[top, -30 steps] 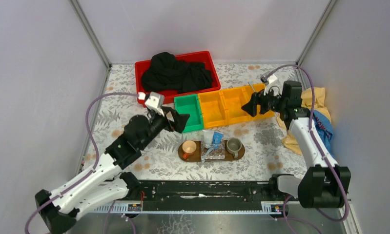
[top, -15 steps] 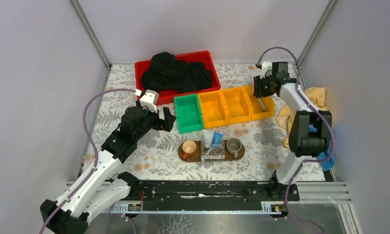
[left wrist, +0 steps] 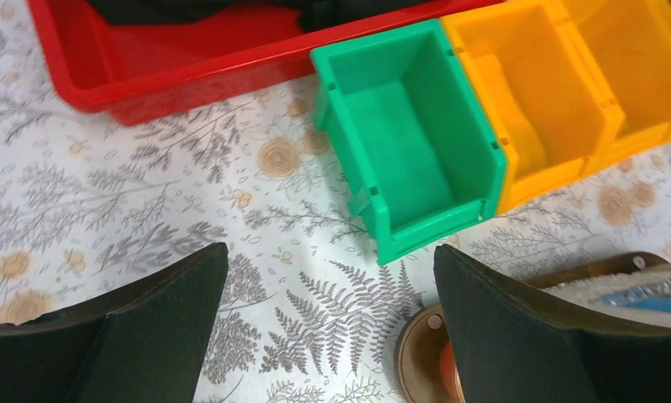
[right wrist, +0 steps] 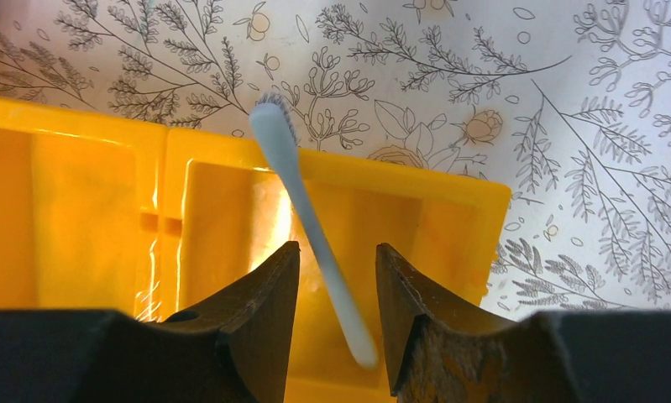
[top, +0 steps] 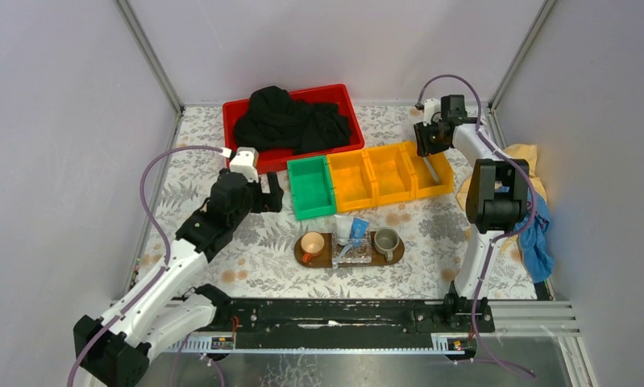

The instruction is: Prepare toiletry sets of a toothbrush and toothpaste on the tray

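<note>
**Stock check: toothbrush at the end yellow bin**

- Your right gripper point(right wrist: 338, 248): fingers half-closed either side of the toothbrush point(right wrist: 302, 193), with a gap on both sides; you cannot tell whether it pinches.
- Toothbrush: slanted over the rightmost yellow bin point(right wrist: 416, 193), bristle head past the far rim.
- Your left gripper point(left wrist: 330, 252): spread wide, holding nothing, above the table near the green bin point(left wrist: 407, 143).
- Tray point(top: 332, 260): front centre of the table; toothpaste point(top: 357, 228) stands in the clear box point(top: 352, 251) on it, between two cups.

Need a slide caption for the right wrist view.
Right claw straddles a pale toothbrush over the yellow bin, grip not confirmed.
</note>
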